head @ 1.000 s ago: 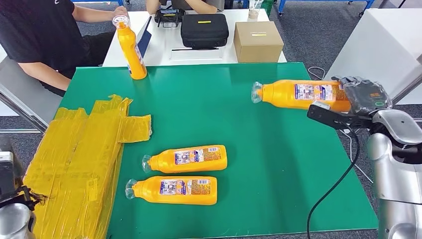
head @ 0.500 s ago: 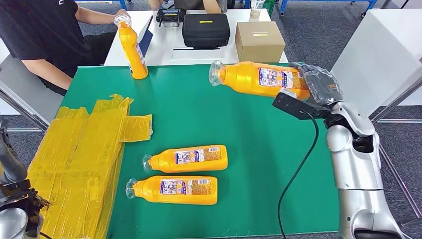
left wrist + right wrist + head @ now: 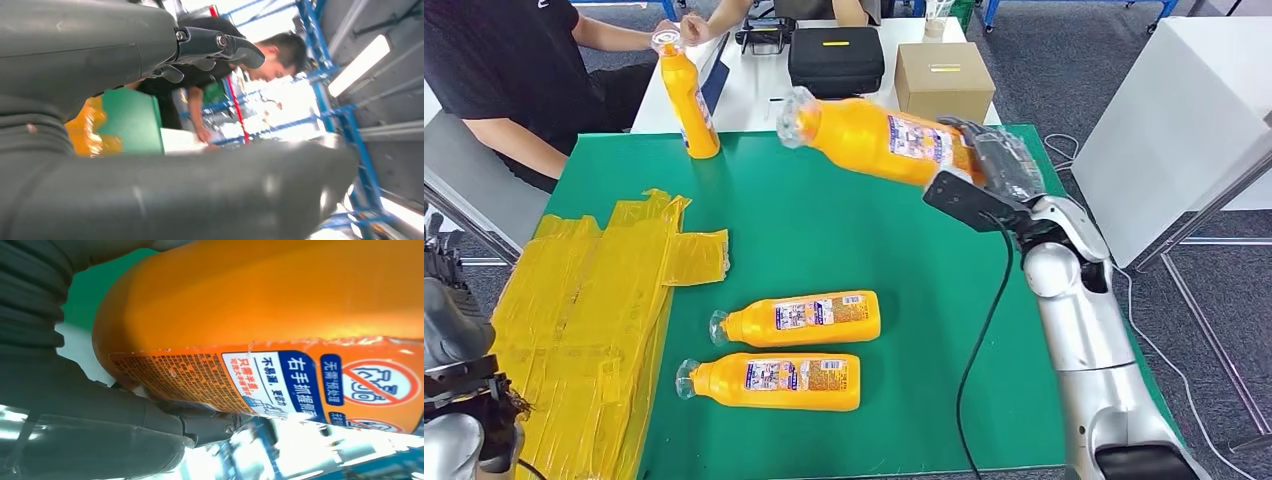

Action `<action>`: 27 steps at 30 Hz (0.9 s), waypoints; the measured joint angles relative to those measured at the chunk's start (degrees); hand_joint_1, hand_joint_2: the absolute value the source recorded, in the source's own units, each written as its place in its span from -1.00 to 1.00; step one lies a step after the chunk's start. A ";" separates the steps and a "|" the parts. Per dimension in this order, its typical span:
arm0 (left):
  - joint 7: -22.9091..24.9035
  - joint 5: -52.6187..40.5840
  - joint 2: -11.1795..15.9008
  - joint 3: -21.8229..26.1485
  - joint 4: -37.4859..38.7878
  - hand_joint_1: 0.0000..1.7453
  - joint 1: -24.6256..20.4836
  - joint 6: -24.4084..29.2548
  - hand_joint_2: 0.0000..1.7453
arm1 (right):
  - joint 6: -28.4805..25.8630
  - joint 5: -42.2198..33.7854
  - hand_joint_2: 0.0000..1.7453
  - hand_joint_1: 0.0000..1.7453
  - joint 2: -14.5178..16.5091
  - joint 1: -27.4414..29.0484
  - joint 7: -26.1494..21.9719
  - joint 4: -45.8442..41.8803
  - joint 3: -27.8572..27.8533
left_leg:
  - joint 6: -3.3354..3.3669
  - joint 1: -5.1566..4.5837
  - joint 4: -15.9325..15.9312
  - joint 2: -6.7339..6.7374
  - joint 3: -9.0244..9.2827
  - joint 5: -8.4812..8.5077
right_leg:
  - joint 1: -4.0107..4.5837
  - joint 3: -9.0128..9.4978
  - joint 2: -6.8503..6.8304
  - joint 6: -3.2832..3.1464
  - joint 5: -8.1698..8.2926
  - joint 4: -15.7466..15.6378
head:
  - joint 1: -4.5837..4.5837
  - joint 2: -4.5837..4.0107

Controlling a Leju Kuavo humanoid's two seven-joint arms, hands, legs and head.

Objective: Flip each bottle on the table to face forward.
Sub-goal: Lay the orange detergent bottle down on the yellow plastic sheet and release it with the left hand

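right hand (image 3: 996,160) fingers clamped on orange bottle (image 3: 874,135), swung left over table (image 3: 984,330) toward upright spot; left hand (image 3: 150,100) looks empty, fingers apart.

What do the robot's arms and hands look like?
The right arm is shiny silver and made of rounded tube-like pieces. A black cable hangs beside it. The right hand is dark grey with a flat black part at the wrist. Up close, the left hand has a grey ribbed cover and dark fingers.

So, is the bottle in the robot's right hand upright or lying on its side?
On its side, tilted: the bottle is held above the green table by the right hand, cap end slightly raised.
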 joint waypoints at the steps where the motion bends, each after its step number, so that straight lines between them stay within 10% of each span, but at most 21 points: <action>1: -0.42 0.70 0.01 -0.78 0.08 -1.00 -0.16 -0.30 1.00 | -1.07 -1.99 1.00 1.00 0.69 -0.32 0.12 0.72 1.24 | -0.02 0.00 0.00 -0.04 0.01 0.02 | 0.01 0.00 -0.03 0.00 0.00 0.00 | 0.00 -0.01; 15: 0.95 5.49 -2.49 -16.10 4.56 -1.00 -6.86 0.50 1.00 | -10.21 -20.22 1.00 1.00 7.43 -0.24 2.58 5.54 10.50 | -0.10 0.01 0.01 -0.10 -0.07 0.07 | -0.01 -0.03 -0.14 0.00 0.00 0.02 | 0.01 -0.01; 27: 1.03 7.66 -3.69 -18.90 6.69 -1.00 -8.05 1.18 1.00 | -11.50 -21.92 1.00 1.00 9.52 -0.23 3.04 5.67 11.70 | -0.10 0.03 0.01 -0.08 -0.07 0.07 | 0.00 -0.04 -0.14 0.00 0.00 0.02 | 0.01 0.00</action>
